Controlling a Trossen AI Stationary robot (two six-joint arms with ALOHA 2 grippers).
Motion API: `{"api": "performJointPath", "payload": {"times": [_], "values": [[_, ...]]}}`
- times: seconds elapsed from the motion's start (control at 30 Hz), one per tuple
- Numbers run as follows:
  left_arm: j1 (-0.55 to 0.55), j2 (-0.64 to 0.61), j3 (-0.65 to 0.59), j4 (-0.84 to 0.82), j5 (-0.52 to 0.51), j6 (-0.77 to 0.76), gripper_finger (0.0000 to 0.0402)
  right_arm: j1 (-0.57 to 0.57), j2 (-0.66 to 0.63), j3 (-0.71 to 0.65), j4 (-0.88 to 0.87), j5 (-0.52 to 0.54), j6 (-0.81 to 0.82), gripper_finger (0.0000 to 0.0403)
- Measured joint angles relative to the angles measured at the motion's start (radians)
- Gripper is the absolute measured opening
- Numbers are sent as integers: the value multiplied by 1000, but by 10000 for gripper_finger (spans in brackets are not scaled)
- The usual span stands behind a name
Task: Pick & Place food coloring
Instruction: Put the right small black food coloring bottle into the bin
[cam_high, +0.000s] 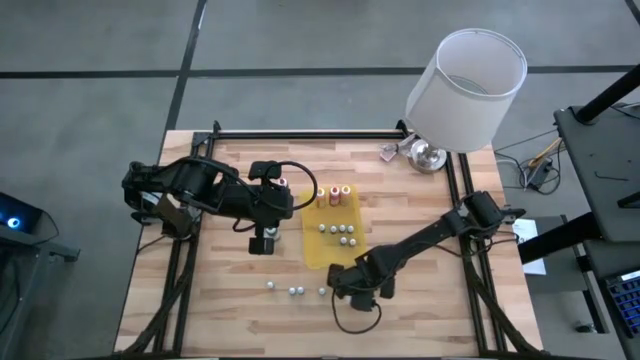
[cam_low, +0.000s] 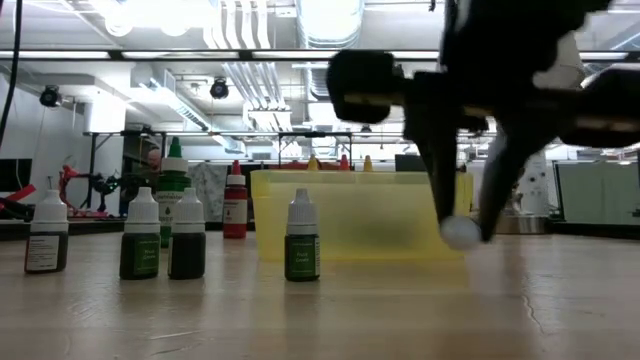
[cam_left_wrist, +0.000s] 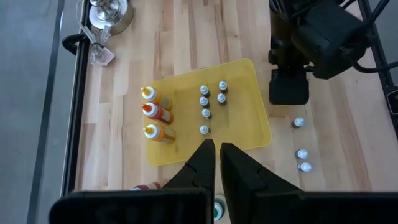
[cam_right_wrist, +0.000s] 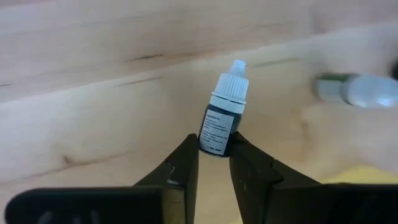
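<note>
Tabletop: right end effector (cam_right_wrist: 213, 163) pinches tipped bottle (cam_right_wrist: 222, 121), cap toward the low camera.

One camera hangs overhead, looking straight down on the whole surface (cam_high: 230, 300) and both arms. Another sits at surface height, facing level across it into the room. Each wrist camera looks past its own fingers: the left from high up, the right very close. The yellow bin (cam_high: 335, 235) appears overhead, low and left-wrist.

No readable text

The dark bottle (cam_right_wrist: 219, 127) between the right gripper's (cam_right_wrist: 214, 163) fingers carries a label with fine print, too small to read.
</note>
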Motion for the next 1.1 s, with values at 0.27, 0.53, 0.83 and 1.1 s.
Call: {"api": "performJointPath", "payload": {"times": [0.27,0.53,0.83,1.1], "values": [[0,0,0,1,1,-25,0,0,-2,148,-104,39,147,69],[1,0,0,8,3,-54,0,-2,-5,356,-255,90,320,73],[5,0,0,8,1,-26,0,-2,-5,626,-494,135,519,70],[6,0,0,8,-16,-7,0,-2,-6,843,-667,134,705,71]]}}
